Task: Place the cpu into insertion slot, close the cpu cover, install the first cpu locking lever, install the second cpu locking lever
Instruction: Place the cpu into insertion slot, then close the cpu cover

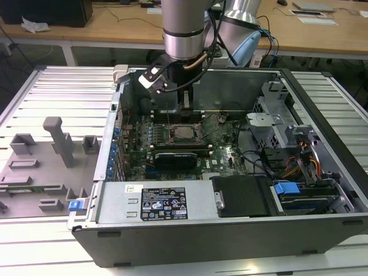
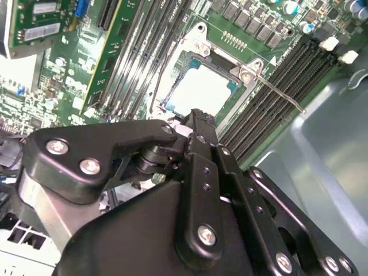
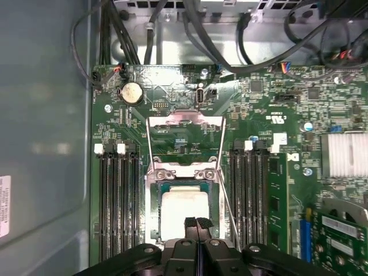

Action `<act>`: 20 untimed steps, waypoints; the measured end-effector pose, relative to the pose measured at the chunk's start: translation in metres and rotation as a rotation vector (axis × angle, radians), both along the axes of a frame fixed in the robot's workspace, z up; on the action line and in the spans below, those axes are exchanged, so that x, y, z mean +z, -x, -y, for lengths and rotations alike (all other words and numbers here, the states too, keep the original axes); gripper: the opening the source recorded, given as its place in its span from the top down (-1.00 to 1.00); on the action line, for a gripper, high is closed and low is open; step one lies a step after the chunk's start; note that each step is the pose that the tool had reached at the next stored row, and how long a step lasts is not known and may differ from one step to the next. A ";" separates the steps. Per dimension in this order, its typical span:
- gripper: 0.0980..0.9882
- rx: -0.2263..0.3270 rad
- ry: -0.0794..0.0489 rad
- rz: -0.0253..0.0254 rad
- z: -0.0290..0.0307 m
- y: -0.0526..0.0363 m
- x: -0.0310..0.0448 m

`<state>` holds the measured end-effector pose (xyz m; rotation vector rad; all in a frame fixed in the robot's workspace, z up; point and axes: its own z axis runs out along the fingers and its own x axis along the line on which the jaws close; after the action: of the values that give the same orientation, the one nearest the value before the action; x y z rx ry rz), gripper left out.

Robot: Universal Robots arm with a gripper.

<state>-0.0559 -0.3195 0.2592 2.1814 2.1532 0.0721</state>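
The gripper (image 3: 196,222), pressed together, hovers above the cpu (image 3: 183,204) — flat, metal top up.

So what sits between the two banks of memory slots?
In the first wrist view: the cpu, seated, with the cpu cover swung open just beyond it.

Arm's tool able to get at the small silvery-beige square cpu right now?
Likely yes. The small silvery-beige square cpu lies uncovered in its socket, the thin silvery metal cpu cover frame is swung back off it, and the tool sits right over its edge with nothing between.
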 end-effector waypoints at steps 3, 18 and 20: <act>0.98 -0.002 0.000 0.0001 0.0000 0.0000 0.0005; 0.98 -0.003 0.000 -0.0001 0.0001 0.0001 0.0015; 0.98 -0.003 0.000 0.0000 0.0000 0.0000 0.0036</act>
<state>-0.0559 -0.3196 0.2627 2.1848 2.1497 0.0720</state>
